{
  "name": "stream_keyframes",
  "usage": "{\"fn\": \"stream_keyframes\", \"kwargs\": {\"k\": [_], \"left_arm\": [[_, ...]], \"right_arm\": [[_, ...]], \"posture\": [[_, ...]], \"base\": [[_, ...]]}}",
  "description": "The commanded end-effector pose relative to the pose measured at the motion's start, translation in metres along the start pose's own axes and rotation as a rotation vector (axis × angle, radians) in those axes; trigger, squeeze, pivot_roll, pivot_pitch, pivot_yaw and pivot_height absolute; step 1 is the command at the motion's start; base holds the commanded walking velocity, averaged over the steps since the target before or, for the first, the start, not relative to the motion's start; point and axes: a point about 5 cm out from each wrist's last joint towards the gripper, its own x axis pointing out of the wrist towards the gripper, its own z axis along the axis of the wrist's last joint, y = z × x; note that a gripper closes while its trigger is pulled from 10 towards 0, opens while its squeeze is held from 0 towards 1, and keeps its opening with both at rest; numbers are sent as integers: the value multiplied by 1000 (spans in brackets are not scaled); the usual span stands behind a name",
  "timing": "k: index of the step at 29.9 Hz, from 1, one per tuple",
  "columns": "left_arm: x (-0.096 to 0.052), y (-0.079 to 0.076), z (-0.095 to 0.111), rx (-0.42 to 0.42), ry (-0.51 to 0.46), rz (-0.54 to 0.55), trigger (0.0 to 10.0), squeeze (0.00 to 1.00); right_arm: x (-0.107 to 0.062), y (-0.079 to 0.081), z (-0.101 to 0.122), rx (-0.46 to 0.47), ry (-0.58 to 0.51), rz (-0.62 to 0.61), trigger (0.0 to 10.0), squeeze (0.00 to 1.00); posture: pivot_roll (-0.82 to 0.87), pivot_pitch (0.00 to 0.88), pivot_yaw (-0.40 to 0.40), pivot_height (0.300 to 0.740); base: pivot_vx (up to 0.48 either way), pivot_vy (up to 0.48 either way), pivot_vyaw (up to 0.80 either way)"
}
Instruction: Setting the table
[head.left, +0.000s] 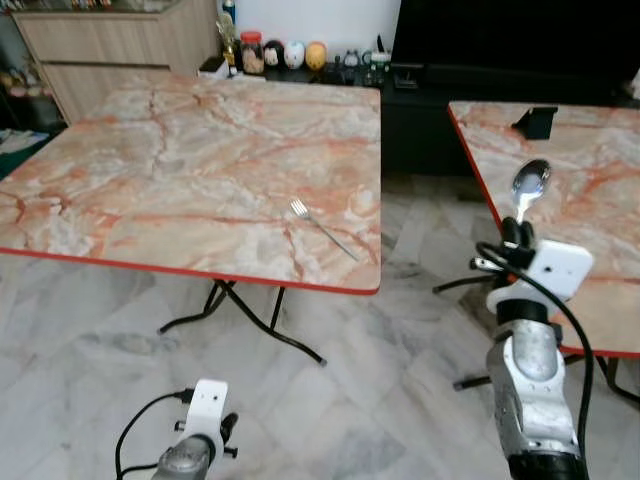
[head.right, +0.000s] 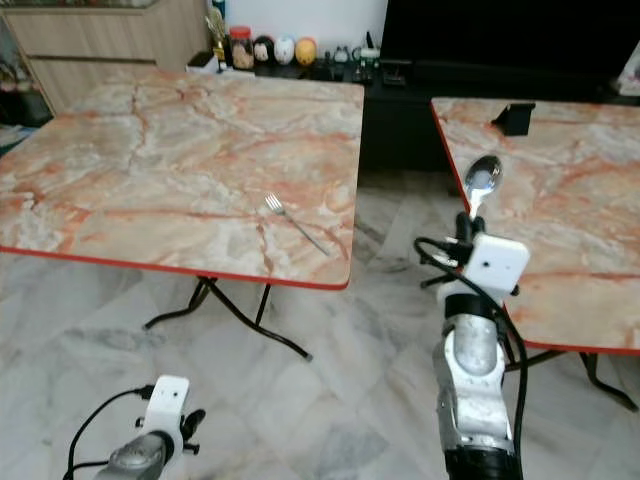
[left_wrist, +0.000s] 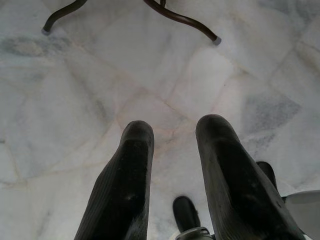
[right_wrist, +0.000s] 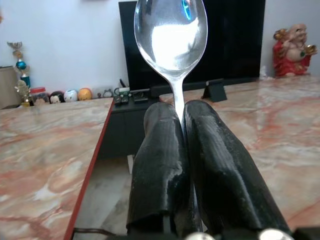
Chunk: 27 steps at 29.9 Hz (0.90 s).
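We can't read any text, labels, brands or numbers in any view. The jars and figurines (head.left: 283, 54) on the low cabinet behind the left desk (head.left: 190, 170) are too small and blurred for lettering. The dark stand (head.left: 535, 122) on the right desk (head.left: 590, 170) shows no marking we can make out. The red figurine (right_wrist: 292, 44) in the right wrist view carries no legible writing either. We see nothing printed on the white wrist housings.
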Motion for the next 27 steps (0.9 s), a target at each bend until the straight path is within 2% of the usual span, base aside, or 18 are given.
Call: {"fn": "stream_keyframes", "kwargs": {"k": [1, 23, 27], "left_arm": [[-1, 0, -2, 4, 6, 5, 10000, 0], [-1, 0, -5, 19, 17, 3, 10000, 0], [-1, 0, -6, 20, 21, 2, 10000, 0]], "right_arm": [[1, 1, 1, -3, -2, 3, 10000, 0], [3, 4, 1, -4, -3, 7, 10000, 0], [4, 4, 0, -6, 1, 5, 10000, 0]], "posture": [[-4, 0, -27, 740], [-1, 0, -26, 740], [-2, 0, -25, 740]], "base": [[0, 0, 0], [0, 0, 0], [0, -242, 0]]}}
